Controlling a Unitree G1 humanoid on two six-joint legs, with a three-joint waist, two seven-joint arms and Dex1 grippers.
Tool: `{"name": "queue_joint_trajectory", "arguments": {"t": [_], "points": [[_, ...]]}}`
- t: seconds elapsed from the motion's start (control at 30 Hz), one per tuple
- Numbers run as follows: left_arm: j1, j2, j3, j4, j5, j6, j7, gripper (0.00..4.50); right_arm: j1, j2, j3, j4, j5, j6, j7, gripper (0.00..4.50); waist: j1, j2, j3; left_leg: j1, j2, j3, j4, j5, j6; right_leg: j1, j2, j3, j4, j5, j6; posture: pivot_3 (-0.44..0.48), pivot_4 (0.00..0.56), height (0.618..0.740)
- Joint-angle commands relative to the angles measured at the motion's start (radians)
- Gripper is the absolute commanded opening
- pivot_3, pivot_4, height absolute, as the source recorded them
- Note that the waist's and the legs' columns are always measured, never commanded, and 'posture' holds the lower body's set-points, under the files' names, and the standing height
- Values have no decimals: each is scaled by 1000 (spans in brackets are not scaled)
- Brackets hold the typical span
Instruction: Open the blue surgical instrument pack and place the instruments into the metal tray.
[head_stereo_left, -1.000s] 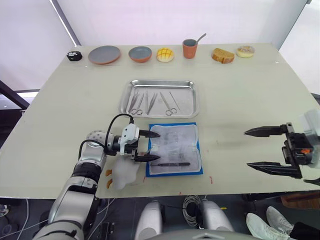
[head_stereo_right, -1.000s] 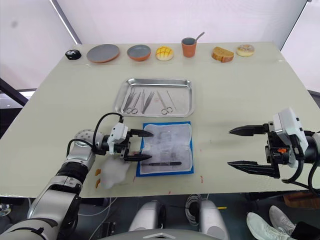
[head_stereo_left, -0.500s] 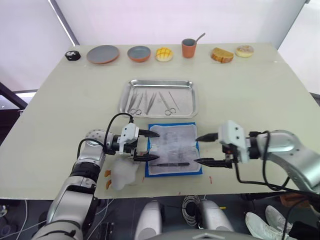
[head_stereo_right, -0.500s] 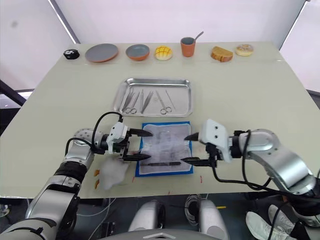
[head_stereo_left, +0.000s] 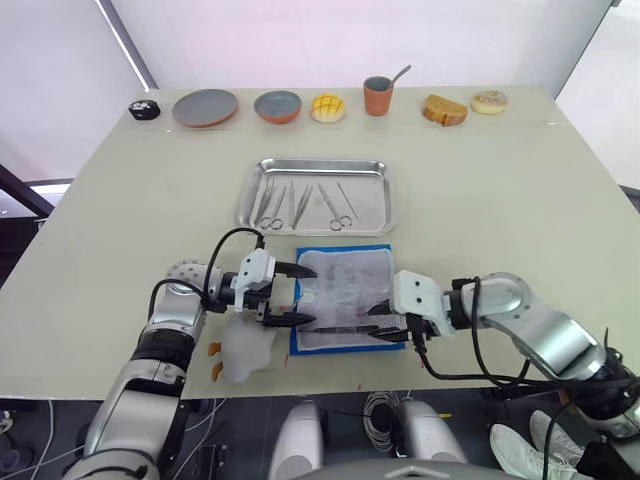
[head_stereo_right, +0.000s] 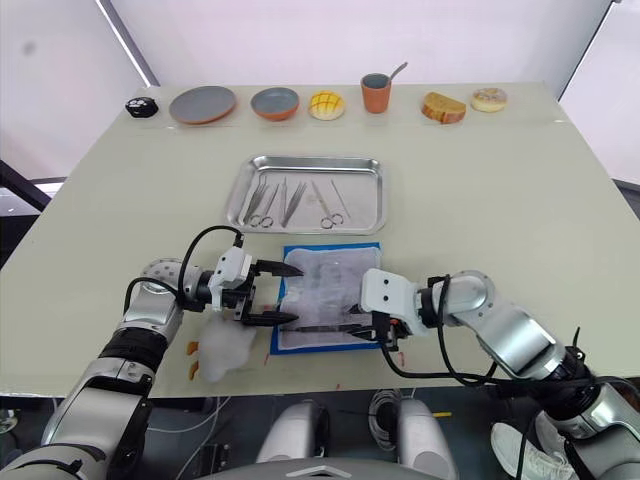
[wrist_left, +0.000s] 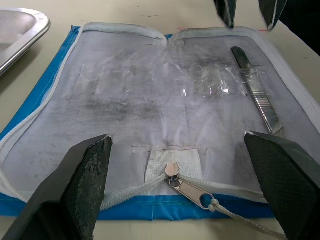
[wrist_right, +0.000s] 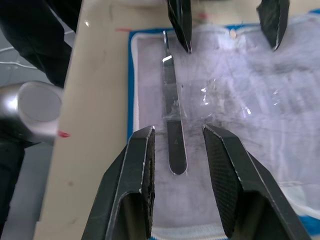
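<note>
The blue surgical instrument pack (head_stereo_left: 348, 297) lies unzipped and flat, pale lining up, just in front of the metal tray (head_stereo_left: 320, 162). Several silver instruments (head_stereo_left: 300, 203) lie in the tray. One slim flat-handled instrument (wrist_right: 172, 110) remains on the lining near the pack's front edge. My right gripper (wrist_right: 177, 128) is low over the pack's right front corner. Its fingers (wrist_right: 142, 160) straddle the handle's end, with a gap showing on each side. My left gripper (head_stereo_left: 316, 294) stands wide open at the pack's left edge by the zipper pull (wrist_left: 176, 175), holding nothing.
A white plush toy (head_stereo_left: 245, 350) lies under my left wrist near the table's front edge. Along the far edge stand a black object (head_stereo_left: 146, 111), a plate (head_stereo_left: 205, 106), a bowl (head_stereo_left: 279, 105), a yellow bun (head_stereo_left: 329, 108), a cup with a spoon (head_stereo_left: 379, 97), bread (head_stereo_left: 445, 108) and a doughnut (head_stereo_left: 490, 101).
My right arm has swung in from the far right to the pack's right front corner. Its fingers have narrowed around the instrument's handle. The left gripper has stayed put.
</note>
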Motion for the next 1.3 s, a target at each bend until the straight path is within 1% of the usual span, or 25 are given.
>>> {"name": "queue_joint_trajectory", "arguments": {"t": [0.03, 0.27, 0.4, 0.53, 0.73, 0.77, 0.8, 0.87, 1.07, 1.3], "points": [[27, 21, -17, 38, 28, 9, -46, 4500, -9, 12, 1, -1, -27, -25, 5, 1585, 0, 0, 0, 0, 0, 0, 0, 0, 0, 0, 0, 0, 0, 0, 0, 0, 150, 740], [29, 25, -18, 52, 30, -2, -46, 4500, 4, 24, 43, 30, -87, -37, 6, 1585, -1, 0, 0, 0, 0, 0, 0, 0, 0, 0, 0, 0, 0, 0, 0, 0, 150, 740], [27, 23, -17, 59, 34, -7, -46, 4500, 3, 50, 59, 47, -108, -38, 1, 1585, -1, 0, 0, 0, 0, 0, 0, 0, 0, 0, 0, 0, 0, 0, 0, 0, 150, 740], [23, 20, -16, 68, 37, -13, -44, 4500, 9, 56, 100, 68, -162, -37, 0, 1585, -1, 0, 0, 1, 0, 0, 0, 0, 0, 0, 0, 0, 1, 0, 0, 0, 150, 740], [17, 16, -16, 81, 39, -19, -39, 4500, 35, 54, 122, 85, -181, 19, 8, 1585, -1, 0, -2, 2, 0, 0, 0, 0, 0, 0, 1, 0, 1, 0, 0, 0, 150, 740], [16, 14, -17, 82, 39, -19, -38, 4500, 39, 54, 122, 93, -180, 30, 7, 1006, -1, 0, -2, 2, 0, 0, 0, 0, 0, 1, 1, 0, 1, 0, 0, 0, 150, 740], [14, 12, -18, 83, 40, -20, -37, 4500, 42, 57, 122, 102, -179, 36, 7, 802, -1, 0, -3, 2, 0, 0, 0, 0, 0, 1, 1, 0, 1, 0, 0, 0, 150, 740], [11, 8, -19, 87, 41, -22, -35, 4500, 44, 63, 120, 123, -182, 31, 4, 15, -1, -1, -5, 2, 0, 0, 0, 0, 0, 1, 1, 0, 1, 0, 0, 0, 150, 740], [3, 0, -20, 98, 41, -30, -35, 4500, 34, 69, 90, 151, -176, -11, 14, 15, -1, -1, -9, 3, 1, 0, 0, 0, 0, 2, 1, 0, 1, 0, 0, 0, 150, 740], [-5, -6, -20, 111, 44, -41, -32, 4500, -47, 34, 55, 75, -161, 20, 75, 15, 3, -1, -9, 2, 1, 0, 0, 0, 0, 2, 1, 0, 1, 0, 0, 0, 150, 740]]}}
